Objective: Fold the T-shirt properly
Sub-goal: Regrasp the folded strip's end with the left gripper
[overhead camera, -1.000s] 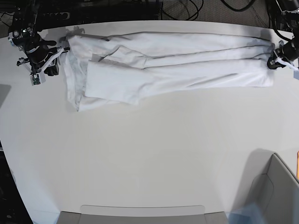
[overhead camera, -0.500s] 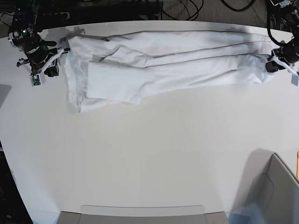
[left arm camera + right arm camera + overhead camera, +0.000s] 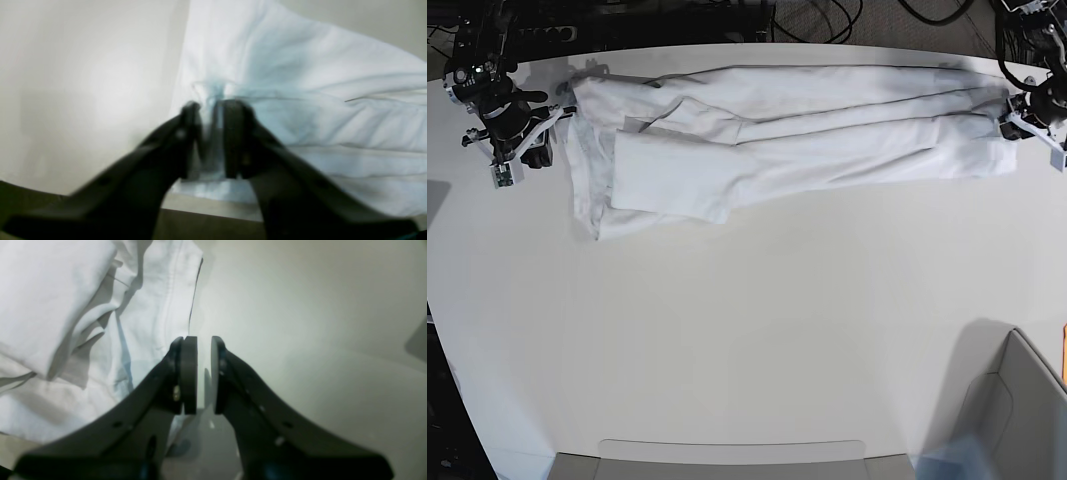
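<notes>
The white T-shirt (image 3: pixel 807 140) lies stretched in a long, lengthwise-folded band along the far edge of the table, sleeve folds towards the left. My left gripper (image 3: pixel 1013 128) at the band's right end is opening, letting the fabric go. The left wrist view shows the cloth (image 3: pixel 300 83) loose between that gripper's parted fingers. My right gripper (image 3: pixel 549 118) sits just off the band's left end. In the right wrist view this gripper (image 3: pixel 203 373) is closed to a narrow gap with nothing in it, and the shirt's edge (image 3: pixel 160 316) lies just left of it.
The pale grey tabletop (image 3: pixel 747 330) spreads in front of the shirt. A grey bin (image 3: pixel 1017 410) stands at the front right corner and a flat grey tray (image 3: pixel 727 460) at the front edge. Cables (image 3: pixel 827 15) run behind the table's far edge.
My left gripper pulled the shirt's right end inward, then back out to the far right, drawing the band taut. The right gripper shifted slightly to the front; the shirt's left end stayed put.
</notes>
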`<state>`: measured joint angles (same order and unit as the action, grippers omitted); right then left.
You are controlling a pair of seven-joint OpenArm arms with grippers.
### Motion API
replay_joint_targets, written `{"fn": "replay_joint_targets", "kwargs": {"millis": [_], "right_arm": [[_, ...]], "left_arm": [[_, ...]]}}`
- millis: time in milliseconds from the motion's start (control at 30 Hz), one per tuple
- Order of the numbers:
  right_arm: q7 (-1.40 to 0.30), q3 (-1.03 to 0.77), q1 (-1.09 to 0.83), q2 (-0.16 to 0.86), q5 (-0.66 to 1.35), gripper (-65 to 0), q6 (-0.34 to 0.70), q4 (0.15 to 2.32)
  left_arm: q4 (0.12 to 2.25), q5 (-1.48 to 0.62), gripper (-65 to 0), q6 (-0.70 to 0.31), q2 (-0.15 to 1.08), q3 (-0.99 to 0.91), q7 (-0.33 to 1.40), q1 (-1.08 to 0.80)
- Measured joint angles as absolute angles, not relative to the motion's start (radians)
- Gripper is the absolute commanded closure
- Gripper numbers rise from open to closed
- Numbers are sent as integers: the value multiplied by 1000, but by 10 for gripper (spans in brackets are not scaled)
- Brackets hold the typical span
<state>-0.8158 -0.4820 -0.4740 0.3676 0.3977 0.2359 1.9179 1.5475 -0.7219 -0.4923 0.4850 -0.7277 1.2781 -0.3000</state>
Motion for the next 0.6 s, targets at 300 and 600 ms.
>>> {"fn": "replay_joint_targets", "kwargs": {"millis": [300, 600], "right_arm": [[-816, -482, -474, 368, 397, -83, 236, 1917], [-816, -482, -474, 371, 397, -83, 236, 1917]], "left_arm": [[1600, -795, -180, -250, 519, -657, 1183, -355], [1599, -814, -188, -248, 529, -654, 1169, -393]]}}
